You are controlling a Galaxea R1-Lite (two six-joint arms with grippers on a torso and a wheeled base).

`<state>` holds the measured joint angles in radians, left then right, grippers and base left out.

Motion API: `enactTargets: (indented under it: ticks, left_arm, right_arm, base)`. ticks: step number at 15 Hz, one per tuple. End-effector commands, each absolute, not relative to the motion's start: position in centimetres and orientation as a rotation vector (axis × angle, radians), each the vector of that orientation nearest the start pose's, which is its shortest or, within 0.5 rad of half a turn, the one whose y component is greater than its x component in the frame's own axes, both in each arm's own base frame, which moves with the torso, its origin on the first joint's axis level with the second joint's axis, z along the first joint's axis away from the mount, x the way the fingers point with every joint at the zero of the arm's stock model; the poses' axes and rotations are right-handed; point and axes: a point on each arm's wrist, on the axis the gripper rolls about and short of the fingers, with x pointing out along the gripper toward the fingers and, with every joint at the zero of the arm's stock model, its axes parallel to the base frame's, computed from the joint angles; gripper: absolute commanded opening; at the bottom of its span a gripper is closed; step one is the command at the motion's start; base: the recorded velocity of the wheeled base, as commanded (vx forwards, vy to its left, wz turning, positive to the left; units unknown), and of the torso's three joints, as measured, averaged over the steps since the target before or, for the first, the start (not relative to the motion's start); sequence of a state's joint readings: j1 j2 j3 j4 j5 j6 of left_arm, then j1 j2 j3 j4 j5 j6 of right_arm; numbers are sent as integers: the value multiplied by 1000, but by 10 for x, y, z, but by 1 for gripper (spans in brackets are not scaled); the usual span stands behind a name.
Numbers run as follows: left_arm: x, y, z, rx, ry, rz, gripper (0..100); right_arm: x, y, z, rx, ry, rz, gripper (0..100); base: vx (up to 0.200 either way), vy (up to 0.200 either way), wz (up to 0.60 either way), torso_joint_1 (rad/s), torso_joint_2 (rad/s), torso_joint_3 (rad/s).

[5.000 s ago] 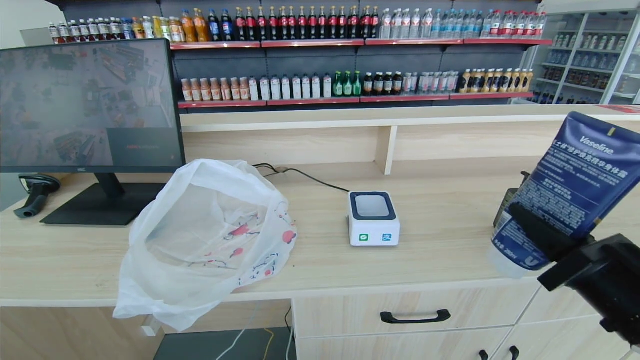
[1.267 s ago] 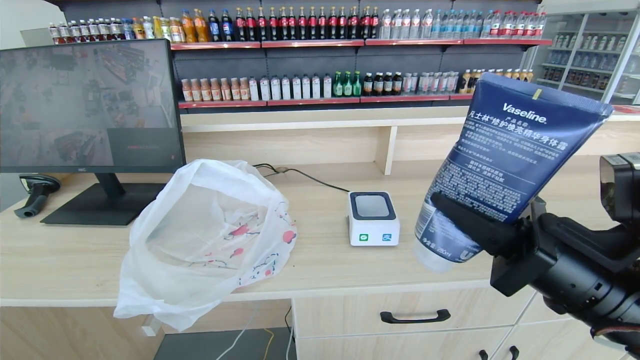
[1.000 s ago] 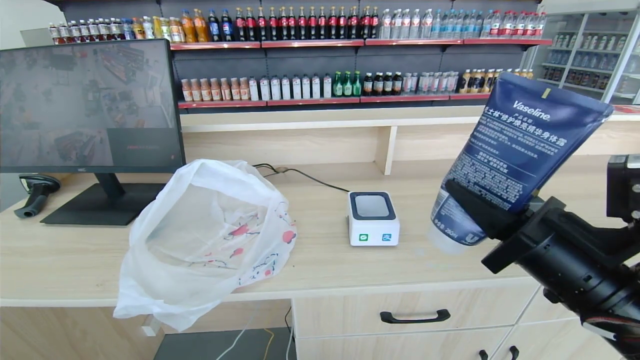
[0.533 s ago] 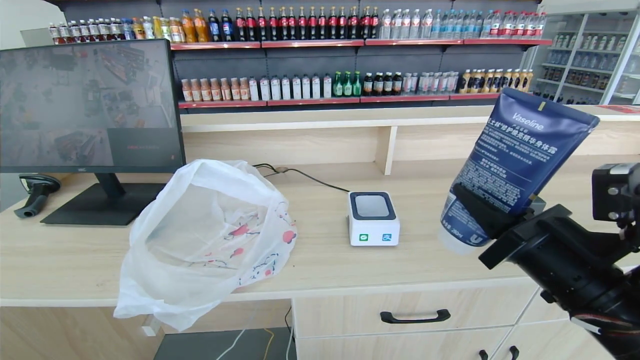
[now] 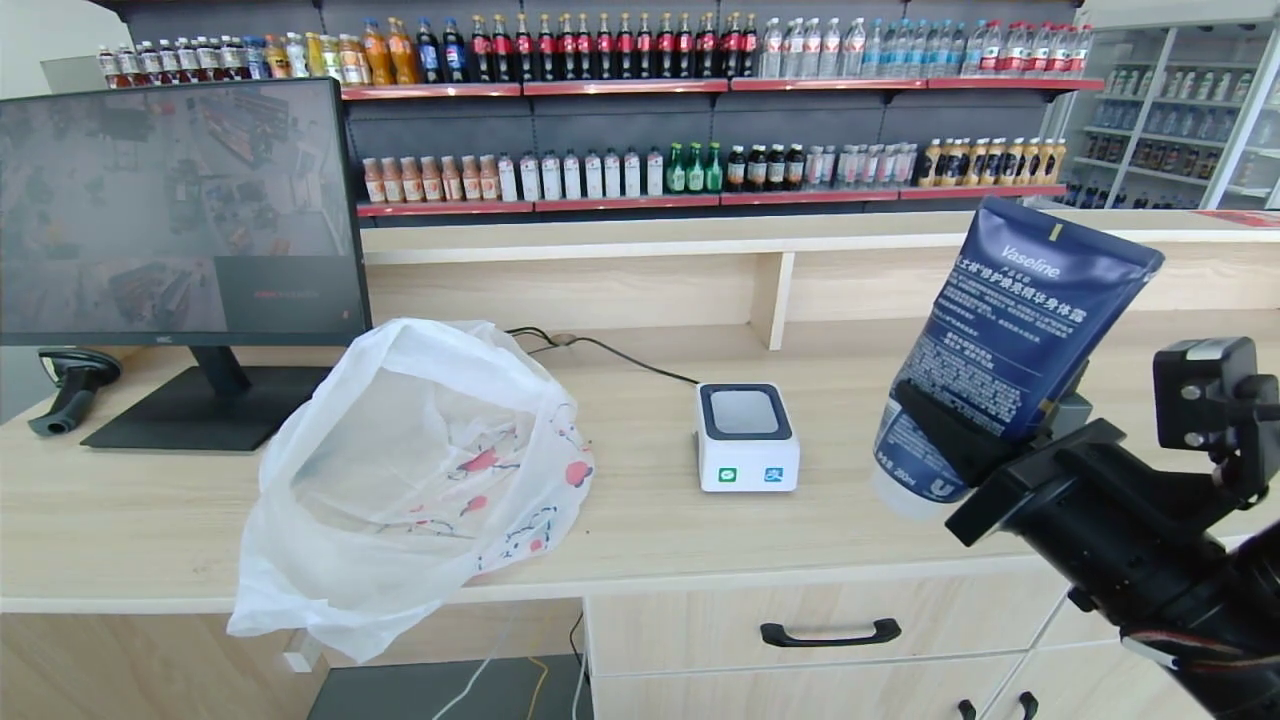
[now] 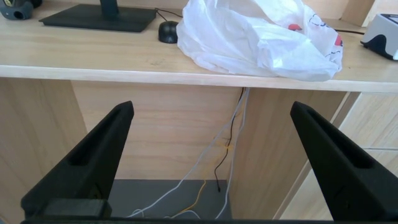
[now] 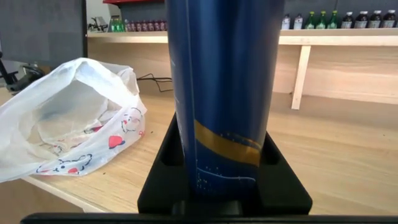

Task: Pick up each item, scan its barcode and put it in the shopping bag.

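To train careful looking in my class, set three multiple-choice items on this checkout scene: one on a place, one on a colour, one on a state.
1. The scanner stands: A) between bag and tube; B) inside the bag; C) atop the tube.
2. The tube is: A) red; B) blue; C) green.
3. The right gripper is: A) open; B) shut on the bag; C) shut on the tube.
Answers: 1 A, bag to its left, tube to its right; 2 B, dark blue body; 3 C, it clamps the tube's sides.
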<state>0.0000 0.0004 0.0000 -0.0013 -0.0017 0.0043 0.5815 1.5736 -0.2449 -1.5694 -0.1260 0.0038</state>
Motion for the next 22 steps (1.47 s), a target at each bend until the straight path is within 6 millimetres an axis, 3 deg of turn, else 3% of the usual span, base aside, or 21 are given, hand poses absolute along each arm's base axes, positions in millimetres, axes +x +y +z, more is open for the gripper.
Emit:
enactTargets:
  ticks: [1,8,13,18,22]
  left_arm:
    - [-23,0,76,5,-2,-2,100]
    - [-23,0,76,2,-2,-2,100]
    - [-23,0,76,5,-2,-2,100]
    - [-23,0,76,5,-2,-2,100]
    - [-23,0,76,6,-2,-2,100]
  right_arm:
    - [182,115,171,85,-222,451,0]
    - [184,113,171,83,-221,437,0]
    - [188,115,169,75,-214,437,0]
    - [195,120,180,77,-263,442,0]
    - [200,122,181,-111,-330,579,0]
  base:
    - [0,0,0,0,0,0]
    - [0,171,0,6,-1,3]
    - [0,0,0,0,0,0]
    - [160,-40,0,-3,3,4]
    - [0,0,0,0,0,0]
